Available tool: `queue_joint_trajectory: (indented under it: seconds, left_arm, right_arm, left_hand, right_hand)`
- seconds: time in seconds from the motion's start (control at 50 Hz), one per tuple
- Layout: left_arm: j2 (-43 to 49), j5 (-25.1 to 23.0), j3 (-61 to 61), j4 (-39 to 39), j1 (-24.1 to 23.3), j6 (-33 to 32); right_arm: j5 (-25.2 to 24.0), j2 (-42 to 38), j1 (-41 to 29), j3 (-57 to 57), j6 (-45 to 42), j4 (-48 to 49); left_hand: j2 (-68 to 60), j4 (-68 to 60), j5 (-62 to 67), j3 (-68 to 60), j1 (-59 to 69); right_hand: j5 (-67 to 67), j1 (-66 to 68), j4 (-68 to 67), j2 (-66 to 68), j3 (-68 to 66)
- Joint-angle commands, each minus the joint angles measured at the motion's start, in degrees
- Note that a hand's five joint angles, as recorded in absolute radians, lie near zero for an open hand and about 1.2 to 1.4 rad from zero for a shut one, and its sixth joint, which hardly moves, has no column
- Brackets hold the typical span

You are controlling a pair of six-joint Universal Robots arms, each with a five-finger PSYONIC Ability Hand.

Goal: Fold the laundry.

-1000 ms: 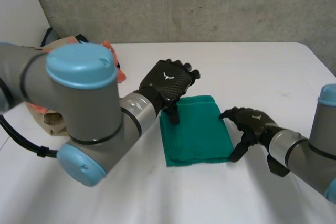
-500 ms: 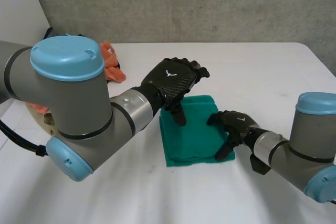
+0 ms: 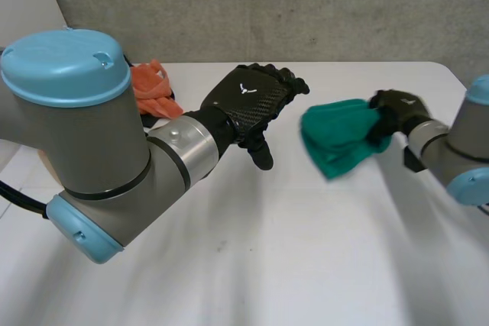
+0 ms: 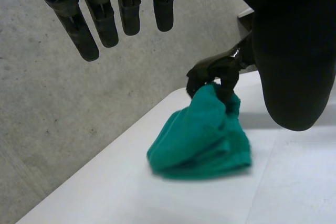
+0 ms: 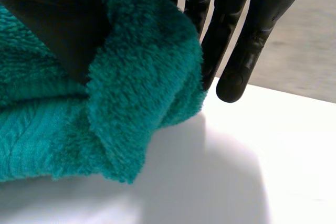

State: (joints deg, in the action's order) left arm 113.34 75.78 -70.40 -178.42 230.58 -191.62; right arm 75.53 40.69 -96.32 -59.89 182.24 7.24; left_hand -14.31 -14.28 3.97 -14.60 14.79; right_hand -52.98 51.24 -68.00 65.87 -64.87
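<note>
The right robot hand (image 3: 393, 112) pinches the green towel (image 3: 340, 135) by one end between thumb and fingers, I'd guess to carry it toward its own side of the desk (image 3: 267, 250). The left robot hand (image 3: 248, 104) hovers over the middle, fingers straight and holding nothing, apparently just out of the way. The towel is a fluffy, bunched wad sagging from that grip, low over the desk's right part. Whether it touches, I cannot tell. An orange cloth (image 3: 149, 85) lies at the far left.
</note>
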Motion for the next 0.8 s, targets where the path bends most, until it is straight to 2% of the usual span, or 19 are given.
queue_joint_trajectory:
  seconds: [0.02, 0.16, 0.2, 0.4, 0.52, 0.56, 0.58, 0.7, 0.8]
  left_arm:
    - [-0.2, 0.1, 0.0, 0.0, 0.0, 0.7]
    - [-0.3, -0.1, 0.3, 0.0, -0.7, 1.4]
    - [-0.3, -0.2, 0.5, 0.0, -1.6, 2.5]
    - [-4.2, -0.2, 0.0, 0.0, -3.6, 3.7]
    - [-4.5, -0.1, 0.0, 0.0, -5.0, 3.7]
    - [-4.6, -0.1, 0.0, 0.0, -5.1, 3.8]
    - [-4.6, -0.1, 0.0, 0.0, -5.1, 3.8]
    - [-4.5, -0.5, 0.0, 0.1, -5.4, 4.5]
    - [-4.6, -3.0, -0.2, 0.0, -5.7, 5.9]
  right_arm:
    - [1.4, -12.6, 7.8, 20.7, -3.9, -8.4]
    - [2.8, -23.8, 14.0, 41.9, -8.7, -17.4]
    - [2.8, -25.2, 15.0, 44.4, -9.6, -17.6]
    - [3.0, -27.7, 20.0, 49.9, -13.1, -16.1]
    - [3.7, -27.9, 20.6, 51.2, -16.1, -15.5]
    - [5.8, -28.0, 20.7, 51.0, -18.7, -14.7]
    - [6.9, -28.1, 20.7, 50.9, -19.5, -14.3]
    - [11.1, -28.4, 20.6, 46.7, -29.2, -10.6]
    - [11.4, -25.9, 20.6, 40.8, -34.4, -9.2]
  left_hand:
    - [-0.1, -0.1, 0.4, 0.2, -0.4]
    - [-0.1, -0.1, 0.4, 0.2, -0.4]
    - [-0.3, -0.3, 0.6, 0.0, -0.2]
    - [-0.4, -0.5, 0.8, -0.2, 0.0]
    - [-0.4, -0.5, 0.8, -0.2, 0.0]
    - [-0.4, -0.5, 0.8, -0.2, 0.0]
    - [-0.4, -0.5, 0.8, -0.2, 0.0]
    - [-0.3, -0.3, 0.6, 0.0, -0.2]
    - [-0.3, -0.3, 0.6, 0.0, -0.2]
  right_hand:
    - [-17.0, 28.8, -12.0, 14.1, -15.1]
    - [-17.0, 28.8, -12.0, 14.1, -15.1]
    - [-17.0, 28.8, -12.0, 14.1, -15.1]
    - [-17.0, 28.8, -12.0, 14.1, -15.1]
    - [-17.0, 28.8, -12.0, 14.1, -15.1]
    - [37.5, -25.7, 42.5, -40.4, 39.4]
    - [53.0, -41.2, 58.0, -55.9, 54.9]
    - [53.0, -41.2, 58.0, -55.9, 54.9]
    - [53.0, -41.2, 58.0, -55.9, 54.9]
